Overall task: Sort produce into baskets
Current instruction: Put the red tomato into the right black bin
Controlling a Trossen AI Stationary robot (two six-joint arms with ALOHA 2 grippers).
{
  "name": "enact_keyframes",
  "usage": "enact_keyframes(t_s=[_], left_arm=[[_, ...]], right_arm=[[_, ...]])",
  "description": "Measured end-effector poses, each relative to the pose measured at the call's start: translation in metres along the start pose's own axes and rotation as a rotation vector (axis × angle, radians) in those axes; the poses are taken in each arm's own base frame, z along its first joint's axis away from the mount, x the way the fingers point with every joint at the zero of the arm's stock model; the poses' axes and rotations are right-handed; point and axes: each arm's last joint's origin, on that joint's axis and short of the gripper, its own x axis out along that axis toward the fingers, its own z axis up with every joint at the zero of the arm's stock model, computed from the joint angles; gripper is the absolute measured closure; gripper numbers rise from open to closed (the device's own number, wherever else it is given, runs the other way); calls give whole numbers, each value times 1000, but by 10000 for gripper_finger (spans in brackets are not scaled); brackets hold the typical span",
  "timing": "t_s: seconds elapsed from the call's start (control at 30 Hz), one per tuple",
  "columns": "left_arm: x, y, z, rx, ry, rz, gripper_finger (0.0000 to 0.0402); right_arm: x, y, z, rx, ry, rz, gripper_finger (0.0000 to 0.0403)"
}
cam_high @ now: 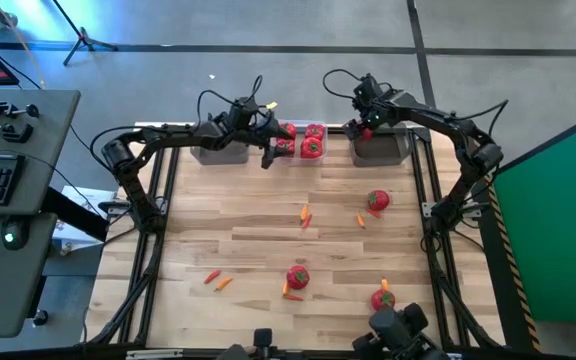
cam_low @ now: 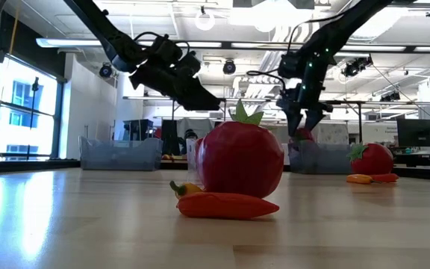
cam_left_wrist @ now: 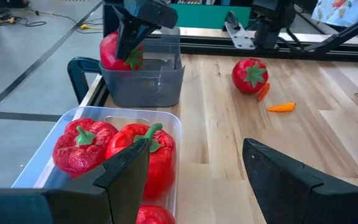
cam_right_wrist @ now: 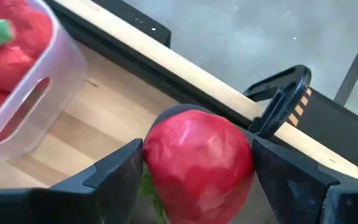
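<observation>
My right gripper (cam_high: 366, 130) is shut on a round red tomato (cam_right_wrist: 197, 162) at the far edge, over the left rim of the right dark grey basket (cam_high: 380, 148). My left gripper (cam_high: 268, 157) hangs open beside the clear basket (cam_high: 303, 142), which holds several red peppers (cam_left_wrist: 114, 149). Nothing is between its fingers. A second dark grey basket (cam_high: 218, 150) stands to the left. Three tomatoes rest on the table (cam_high: 377, 200), (cam_high: 297, 277), (cam_high: 383, 298). Small orange carrot pieces (cam_high: 305, 215) lie scattered around them. My right gripper pinches the tomato by two opposite sides (cam_right_wrist: 157, 155) between its two fingers. The fingers come slanting down from above. The tomato is lifted clear of the table, with its green stem (cam_left_wrist: 132, 59) turned downward, over the dark grey basket's rim (cam_left_wrist: 110, 71).
The three baskets stand in a row along the table's far edge. More carrot pieces lie at the near left (cam_high: 218, 281) and right of centre (cam_high: 360, 221). In the low view a tomato (cam_low: 241, 157) and an orange piece (cam_low: 226, 205) fill the foreground.
</observation>
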Motion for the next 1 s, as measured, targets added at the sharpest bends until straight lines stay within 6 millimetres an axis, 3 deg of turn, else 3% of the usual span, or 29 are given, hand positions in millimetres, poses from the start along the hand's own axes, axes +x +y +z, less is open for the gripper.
enact_keyframes(t_s=[0.3, 0.47, 0.8, 1.0], left_arm=[[5, -7, 1, 10, 9, 3, 156], [6, -9, 2, 19, 9, -3, 156], [6, -11, -1, 12, 43, -9, 156], [6, -10, -2, 38, 49, -4, 156]], right_arm=[[27, 0, -25, 113, 30, -23, 117], [33, 1, -30, 171, 11, -19, 116], [29, 13, -29, 152, 3, -60, 80], [0, 22, -11, 51, -21, -38, 84]])
